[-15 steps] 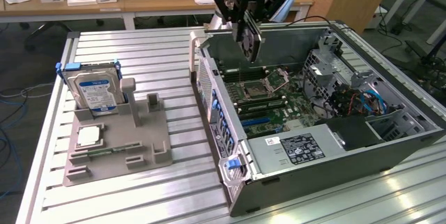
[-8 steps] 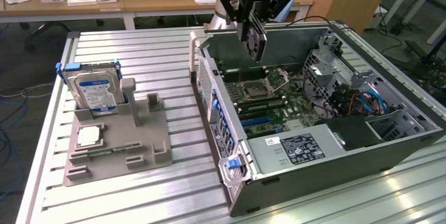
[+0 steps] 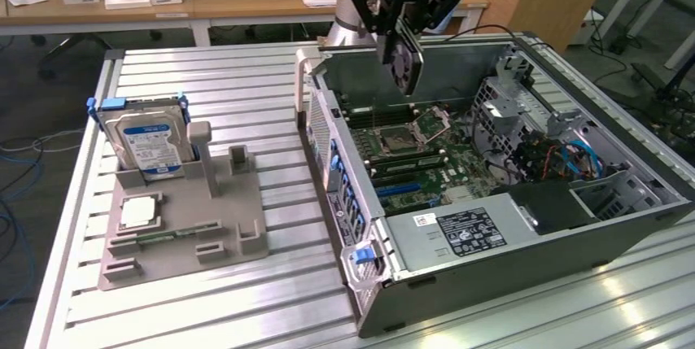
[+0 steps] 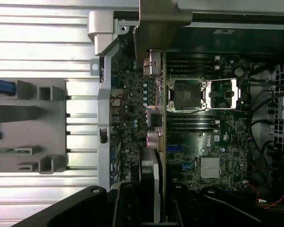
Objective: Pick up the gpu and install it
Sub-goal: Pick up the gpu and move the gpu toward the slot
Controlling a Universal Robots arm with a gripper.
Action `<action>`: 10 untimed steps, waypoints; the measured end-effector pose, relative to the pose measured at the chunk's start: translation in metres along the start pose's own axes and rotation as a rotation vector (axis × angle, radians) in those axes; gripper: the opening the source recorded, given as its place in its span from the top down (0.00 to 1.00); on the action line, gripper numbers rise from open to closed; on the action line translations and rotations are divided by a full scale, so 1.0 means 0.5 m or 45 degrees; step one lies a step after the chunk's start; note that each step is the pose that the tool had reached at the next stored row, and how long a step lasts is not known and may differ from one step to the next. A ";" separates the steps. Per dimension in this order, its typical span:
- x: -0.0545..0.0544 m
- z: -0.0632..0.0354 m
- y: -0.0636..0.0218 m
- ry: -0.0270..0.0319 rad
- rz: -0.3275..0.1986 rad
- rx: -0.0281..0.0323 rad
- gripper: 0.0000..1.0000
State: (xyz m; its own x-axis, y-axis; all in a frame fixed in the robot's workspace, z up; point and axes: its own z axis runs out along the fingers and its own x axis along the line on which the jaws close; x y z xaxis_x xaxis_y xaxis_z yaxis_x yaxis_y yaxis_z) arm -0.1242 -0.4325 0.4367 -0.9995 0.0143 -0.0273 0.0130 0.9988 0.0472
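Nearest the lens in the exterior view, the open computer case [image 3: 522, 202] lies on its side on the slatted metal surface [image 3: 217, 80], filling the picture from three to five o'clock. Its power supply [image 3: 461, 231] sits at the near end and the motherboard [image 3: 418, 158] lies bare behind it. At twelve o'clock the claw [image 3: 399, 28] is clenched on the gpu [image 3: 404, 60], which hangs on edge in the air above the case's far end. In the wrist view the claw [image 4: 154, 208] grips the gpu [image 4: 150, 179] edge-on, lined up over the motherboard [image 4: 203, 137] just beside the processor socket [image 4: 187, 94]. At eight o'clock a grey holder [image 3: 185, 227] carries an upright hard drive [image 3: 146, 137] and a processor chip [image 3: 139, 212].
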 end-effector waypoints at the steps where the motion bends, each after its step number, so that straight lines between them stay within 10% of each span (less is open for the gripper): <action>1: -0.002 0.000 0.000 0.0000 0.000 -0.0001 0.72; 10: -0.034 0.001 0.000 0.0004 -0.002 -0.0001 0.72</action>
State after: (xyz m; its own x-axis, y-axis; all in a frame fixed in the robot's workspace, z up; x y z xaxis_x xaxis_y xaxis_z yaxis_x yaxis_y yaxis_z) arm -0.1074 -0.4325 0.4367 -0.9996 0.0126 -0.0271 0.0114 0.9988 0.0472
